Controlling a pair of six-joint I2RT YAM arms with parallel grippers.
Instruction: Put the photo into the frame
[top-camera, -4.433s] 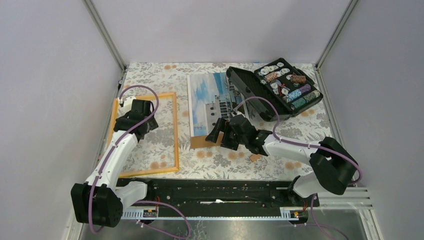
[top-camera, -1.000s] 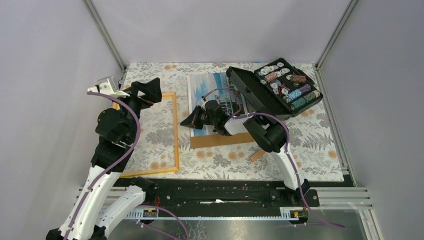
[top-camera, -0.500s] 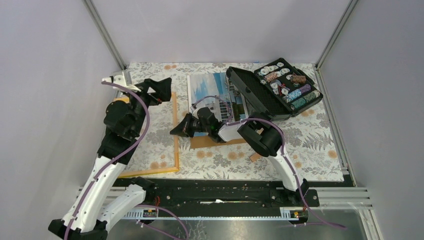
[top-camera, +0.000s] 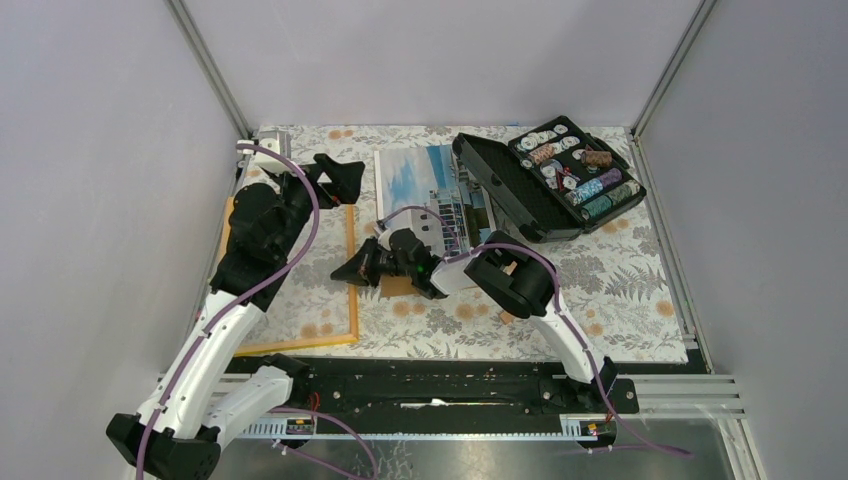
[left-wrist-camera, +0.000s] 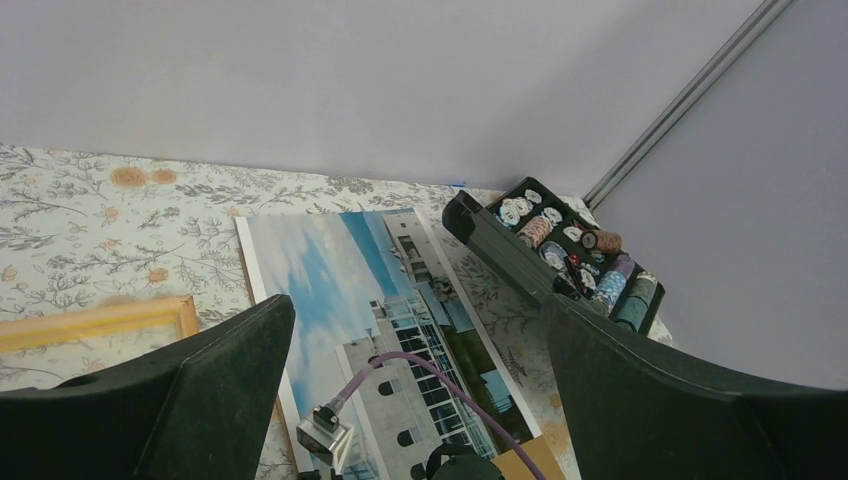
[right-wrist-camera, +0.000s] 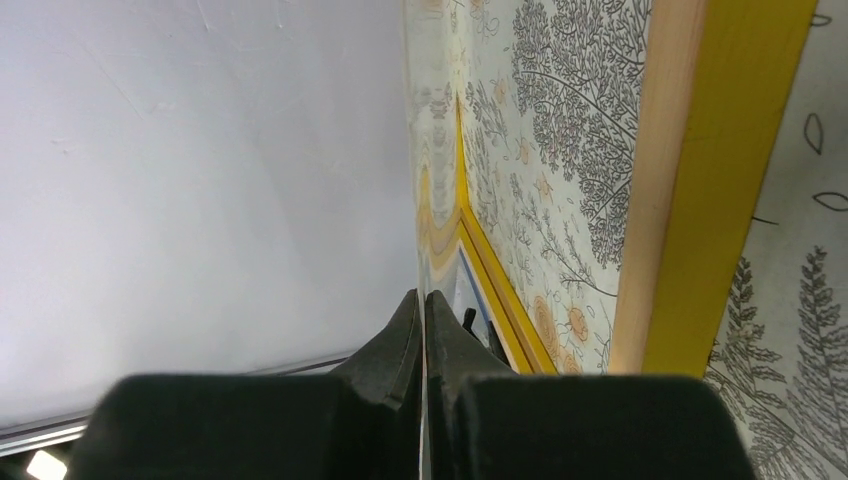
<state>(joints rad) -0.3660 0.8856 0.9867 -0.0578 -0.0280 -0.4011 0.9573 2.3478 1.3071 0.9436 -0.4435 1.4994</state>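
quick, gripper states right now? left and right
Left gripper: open, nothing between the fingers.
Right gripper: shut; whether anything thin is pinched cannot be told.

- The frame (top-camera: 351, 262), orange-yellow and thin-bordered, lies flat on the left of the floral-patterned table (top-camera: 630, 290).
- The photo (top-camera: 420, 185), showing a white building under blue sky, lies picture side up just right of the frame; its near end is hidden under the right arm.
- A sliver of brown backing board (top-camera: 397, 288) shows at the photo's near edge.
- A black case of chips (top-camera: 565, 175) stands open at the far right, its lid overlapping the photo's right edge.
- The left gripper (top-camera: 345, 178) hangs spread wide above the frame's far right corner.
- The right gripper (top-camera: 340, 274) points left, fingers pressed together, tips over the frame's right rail.
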